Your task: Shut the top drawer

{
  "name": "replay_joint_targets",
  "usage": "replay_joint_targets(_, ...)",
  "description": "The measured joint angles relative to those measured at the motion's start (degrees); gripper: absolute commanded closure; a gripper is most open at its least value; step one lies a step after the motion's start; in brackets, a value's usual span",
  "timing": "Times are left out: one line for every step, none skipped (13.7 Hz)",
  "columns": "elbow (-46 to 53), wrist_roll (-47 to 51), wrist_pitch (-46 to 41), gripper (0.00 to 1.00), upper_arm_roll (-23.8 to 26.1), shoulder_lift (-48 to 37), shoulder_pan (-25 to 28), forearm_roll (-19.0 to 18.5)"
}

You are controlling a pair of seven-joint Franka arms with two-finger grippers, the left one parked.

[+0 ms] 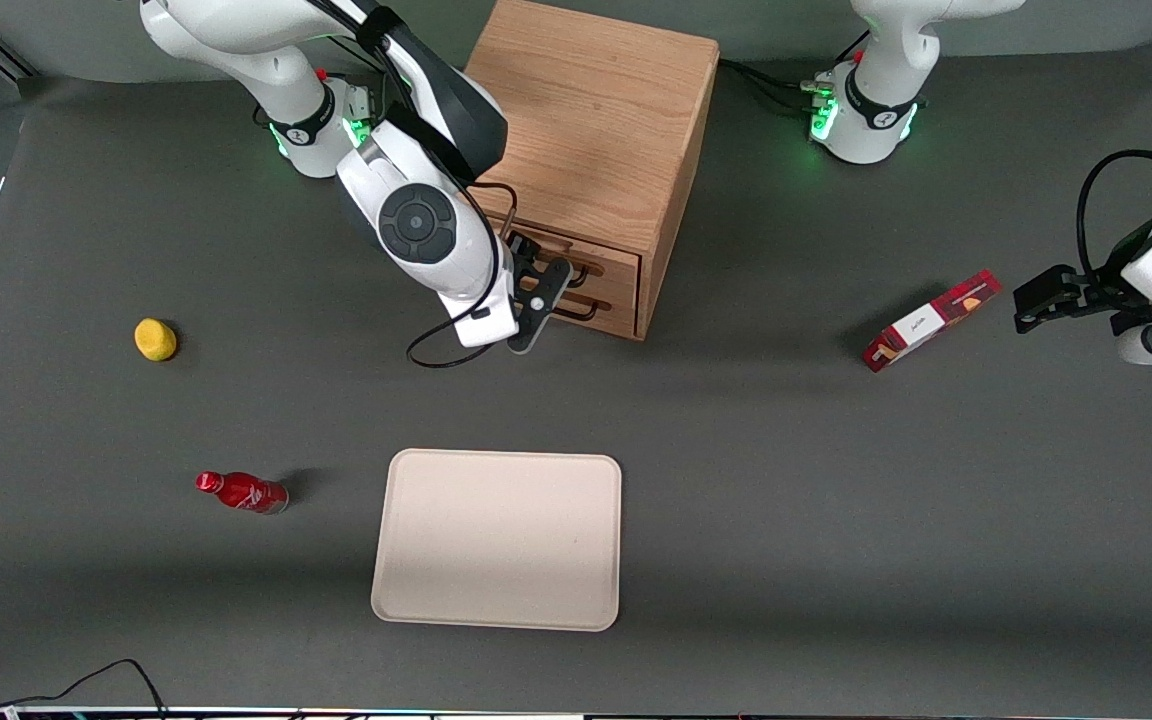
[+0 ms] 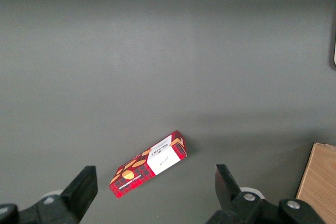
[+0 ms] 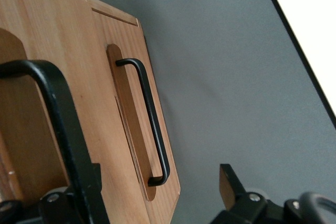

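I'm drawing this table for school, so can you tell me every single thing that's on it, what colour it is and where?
Wooden cabinet: one, light oak, farther from the front camera than the tray.
Top drawer: one, oak with a black wire handle, in the cabinet's front, looks pushed in or nearly so.
Lower drawer: one, oak with a black wire handle, under the top drawer.
Tray: one, cream, flat on the table, nearest the front camera.
Lemon: one, yellow, toward the working arm's end of the table.
Bottle: one, red, lying on its side beside the tray.
Snack box: one, red and white, toward the parked arm's end.
Table: one, dark grey.
Gripper: one, black, in front of the drawers, fingers open.
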Motion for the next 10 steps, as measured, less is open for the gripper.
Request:
replay_joint_targets(-0.1,0.0,0.1,0.0,0.0,-0.1,0.0,-0.1)
replay_joint_targets(-0.1,0.1,0.1,0.0,0.0,-0.1,0.0,-0.1)
replay_joint_targets(-0.1,0.2,0.1,0.0,0.0,-0.1,0.0,-0.1)
replay_joint_targets(-0.1,0.2,0.1,0.0,0.1,-0.2,0.0,-0.2)
replay_joint_targets(-0.2,0.2,0.1,0.0,0.2,-0.2,0.0,-0.2)
replay_joint_targets(-0.2,0.2,0.1,0.0,0.3,-0.2,0.0,-0.3)
replay_joint_targets(-0.3,0.3,0.2,0.0,0.4,-0.3,0.0,-0.4)
replay_joint_targets(-0.5,0.5,0.2,0.0,0.4,-0.5,0.0,-0.4)
replay_joint_targets(-0.5,0.6,0.3,0.0,0.4,-0.5,0.0,-0.4)
replay_joint_targets(-0.6,0.6,0.3,0.0,0.4,-0.7,0.0,-0.5)
